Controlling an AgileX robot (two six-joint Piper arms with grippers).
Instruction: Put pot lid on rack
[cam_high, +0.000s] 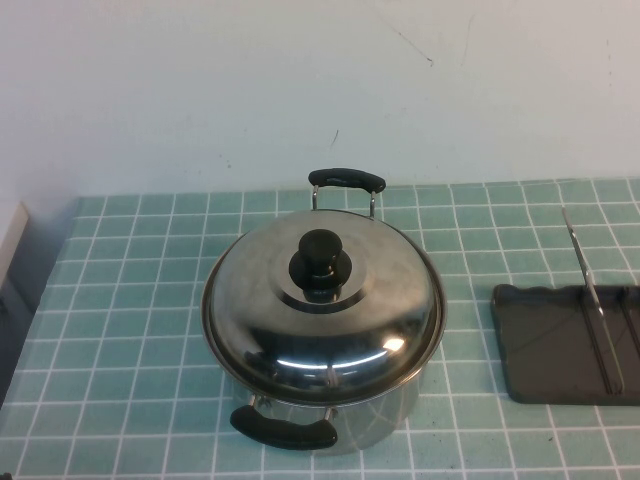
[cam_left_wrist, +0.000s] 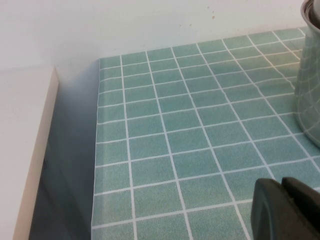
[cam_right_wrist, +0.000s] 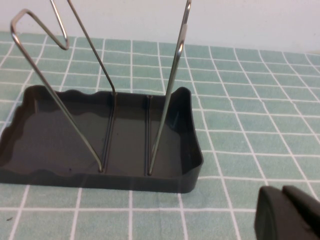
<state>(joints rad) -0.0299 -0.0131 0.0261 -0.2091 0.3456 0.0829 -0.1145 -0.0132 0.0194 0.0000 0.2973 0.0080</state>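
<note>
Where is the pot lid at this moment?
In the high view the pot lid sits closed on the steel pot at the table's centre, left of the rack; neither gripper is near it.

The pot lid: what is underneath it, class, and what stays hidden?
The pot lid sits closed on a steel pot with two black handles. The pot's inside is covered. Left gripper and right gripper hang apart from it.

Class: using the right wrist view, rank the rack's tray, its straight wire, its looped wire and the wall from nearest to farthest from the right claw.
1. Dark grey plastic rack tray, its corner closest to the right claw.
2. Straight upright metal wire, near side.
3. Looped wire, far side.
4. White wall, behind.
Left claw sits beside the steel pot.
</note>
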